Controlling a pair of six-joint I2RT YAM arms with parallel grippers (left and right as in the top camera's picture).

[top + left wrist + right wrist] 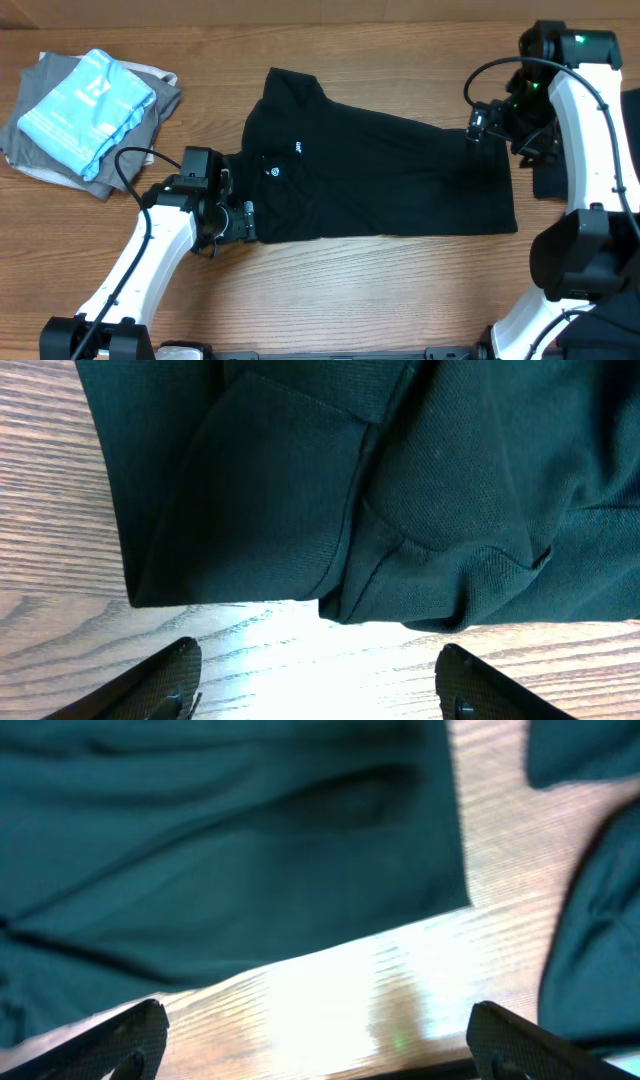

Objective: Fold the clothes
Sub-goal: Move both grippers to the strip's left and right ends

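A black T-shirt [390, 180] lies partly folded across the middle of the wooden table, small white lettering [298, 148] facing up. My left gripper [236, 220] sits at the shirt's lower left corner. In the left wrist view that gripper [318, 672] is open over bare wood, with the shirt's folded sleeve and hem [330, 490] just ahead of the fingertips and nothing between them. My right gripper [480, 126] hovers at the shirt's upper right edge. It [320, 1032] is open too, over bare wood beside the shirt's corner [230, 850].
A stack of folded grey and light blue clothes [90, 110] rests at the far left. More dark cloth [553, 182] lies at the right edge, also seen as dark cloth [600, 920] in the right wrist view. Bare wood [360, 290] runs along the front.
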